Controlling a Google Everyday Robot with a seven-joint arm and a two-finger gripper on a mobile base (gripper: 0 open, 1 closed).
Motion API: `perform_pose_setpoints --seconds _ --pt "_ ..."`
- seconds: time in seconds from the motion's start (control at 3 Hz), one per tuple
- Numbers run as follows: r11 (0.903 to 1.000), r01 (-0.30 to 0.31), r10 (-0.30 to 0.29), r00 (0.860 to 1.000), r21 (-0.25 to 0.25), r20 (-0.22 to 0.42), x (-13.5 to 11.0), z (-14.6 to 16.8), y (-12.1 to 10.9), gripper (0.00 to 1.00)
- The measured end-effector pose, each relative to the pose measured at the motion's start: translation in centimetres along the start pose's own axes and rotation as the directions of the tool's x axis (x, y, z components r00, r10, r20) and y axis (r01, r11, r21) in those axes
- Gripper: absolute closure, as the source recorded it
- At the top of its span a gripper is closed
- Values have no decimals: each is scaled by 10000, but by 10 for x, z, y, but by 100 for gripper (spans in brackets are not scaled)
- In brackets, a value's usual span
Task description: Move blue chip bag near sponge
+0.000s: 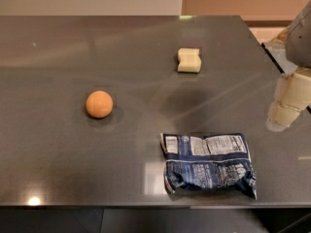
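Observation:
The blue chip bag (208, 163) lies flat near the front edge of the dark table, right of centre, its white label panels facing up. The sponge (189, 60) sits farther back, a pale yellow-cream block with pinched sides, well apart from the bag. My gripper (286, 106) hangs at the right edge of the view, above and to the right of the bag, cream-coloured, holding nothing that I can see.
An orange ball (99, 104) rests on the table (58, 154) to the left of the bag. The table's front edge runs just below the bag, and its right edge slants behind the gripper.

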State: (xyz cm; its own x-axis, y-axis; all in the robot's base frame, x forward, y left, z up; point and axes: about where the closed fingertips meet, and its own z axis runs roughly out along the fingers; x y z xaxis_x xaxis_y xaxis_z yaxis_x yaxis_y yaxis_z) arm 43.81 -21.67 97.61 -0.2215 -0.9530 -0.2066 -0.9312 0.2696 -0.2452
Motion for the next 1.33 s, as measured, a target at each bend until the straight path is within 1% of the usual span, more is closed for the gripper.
perform_pose_setpoints --seconds 0.33,0.67,1.0,1.33 --pt "10000 0 0 10000 2 1 0 0 0 0" --pt "9999 164 -164 9999 -43 25 -1 2 2 0" --pt "9979 556 -555 9984 -333 48 -3 16 12 0" --pt "9932 976 -959 9950 -634 287 -5 37 32 0"
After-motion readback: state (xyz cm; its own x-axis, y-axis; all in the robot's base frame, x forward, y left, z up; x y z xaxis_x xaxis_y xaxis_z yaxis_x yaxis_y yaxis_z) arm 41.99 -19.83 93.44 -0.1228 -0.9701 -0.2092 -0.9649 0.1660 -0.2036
